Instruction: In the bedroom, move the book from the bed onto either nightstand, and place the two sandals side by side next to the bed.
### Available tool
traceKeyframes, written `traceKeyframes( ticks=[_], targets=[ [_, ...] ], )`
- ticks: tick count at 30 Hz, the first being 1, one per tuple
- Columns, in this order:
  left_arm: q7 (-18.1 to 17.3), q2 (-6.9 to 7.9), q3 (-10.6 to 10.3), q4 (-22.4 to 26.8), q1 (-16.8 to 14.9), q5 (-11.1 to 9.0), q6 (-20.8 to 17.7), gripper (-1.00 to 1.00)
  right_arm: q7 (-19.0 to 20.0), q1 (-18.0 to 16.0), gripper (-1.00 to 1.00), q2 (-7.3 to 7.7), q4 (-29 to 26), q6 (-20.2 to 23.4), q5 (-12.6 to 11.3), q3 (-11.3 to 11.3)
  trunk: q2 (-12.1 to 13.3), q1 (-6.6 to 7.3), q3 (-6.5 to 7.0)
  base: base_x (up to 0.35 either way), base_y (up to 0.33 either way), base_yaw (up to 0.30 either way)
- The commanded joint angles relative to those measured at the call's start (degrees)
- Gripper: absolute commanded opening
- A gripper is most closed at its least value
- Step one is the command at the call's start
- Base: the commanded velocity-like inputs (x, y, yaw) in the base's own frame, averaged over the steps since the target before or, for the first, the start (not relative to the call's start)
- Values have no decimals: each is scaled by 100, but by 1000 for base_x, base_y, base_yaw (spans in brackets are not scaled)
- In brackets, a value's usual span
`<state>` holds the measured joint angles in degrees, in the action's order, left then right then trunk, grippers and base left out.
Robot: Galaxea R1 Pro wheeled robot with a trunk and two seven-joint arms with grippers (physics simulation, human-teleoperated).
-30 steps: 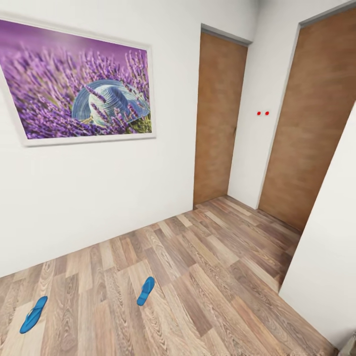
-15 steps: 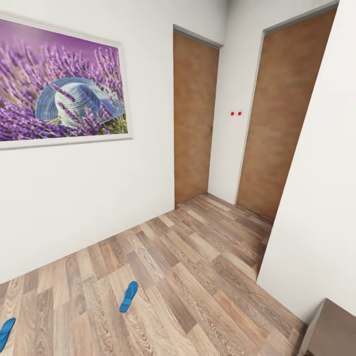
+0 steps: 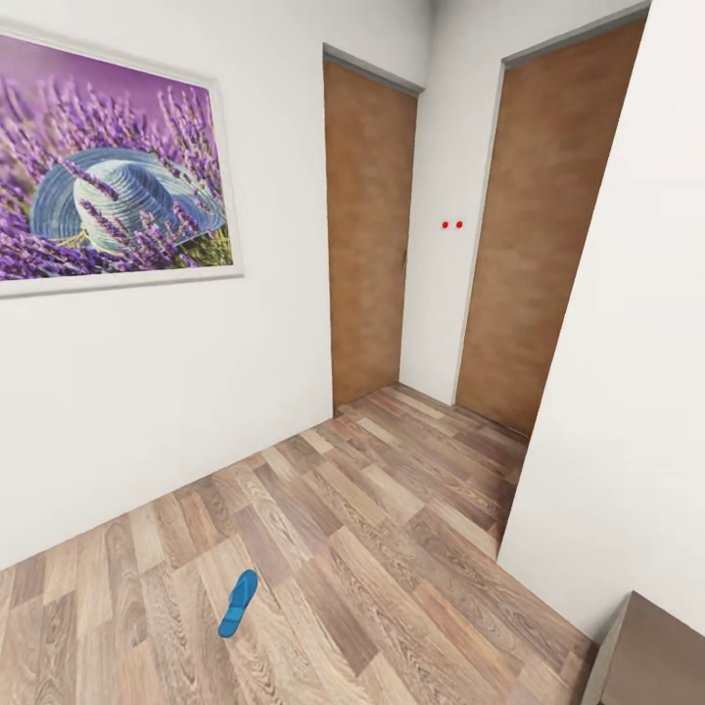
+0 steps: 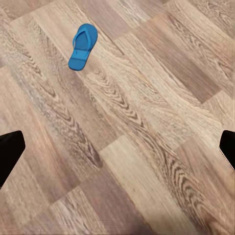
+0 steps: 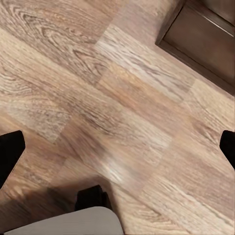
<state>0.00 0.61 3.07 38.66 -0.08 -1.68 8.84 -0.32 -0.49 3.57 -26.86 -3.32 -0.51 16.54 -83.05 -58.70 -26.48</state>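
Head view: one bright blue flat sandal (image 3: 238, 603) lies on the brown wood-plank floor (image 3: 392, 548), well apart from the white wall bearing a framed lavender-and-hat picture (image 3: 108, 171). Two tan wood-panelled doors (image 3: 369, 230) stand beyond.

Left wrist view: the left gripper (image 4: 117, 149) is spread wide with nothing between its fingertips; the sandal (image 4: 82, 46) lies ahead on the planks.

Right wrist view: the right gripper (image 5: 117, 149) is likewise wide apart and empty, over floor near a dark brown wooden furniture base (image 5: 205, 36).

Left tool (image 4: 117, 147) – fingers spread wide, empty; right tool (image 5: 117, 147) – likewise.
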Motion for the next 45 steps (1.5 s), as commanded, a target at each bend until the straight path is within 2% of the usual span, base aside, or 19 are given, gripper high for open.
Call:
traceKeyframes(
  ticks=[1,17,26,45],
  targets=[
    [0,0,0,3,-1,-20,12,100,-7,-4,100,-3,7,-20,1,4,-3,-3,-5,295,-84,-3],
    [0,0,1,1,-1,-25,12,100,-12,-4,100,-2,5,-20,32,0,-3,-3,-5,297,-93,0],
    [0,0,1,1,-1,-26,13,100,-9,-4,100,0,5,-23,33,-6,-3,-3,-5,60,-21,-16],
    [0,0,5,9,-1,-26,17,100,17,-4,100,4,5,-29,34,-11,-3,-3,-5,1,0,-268]
  ],
)
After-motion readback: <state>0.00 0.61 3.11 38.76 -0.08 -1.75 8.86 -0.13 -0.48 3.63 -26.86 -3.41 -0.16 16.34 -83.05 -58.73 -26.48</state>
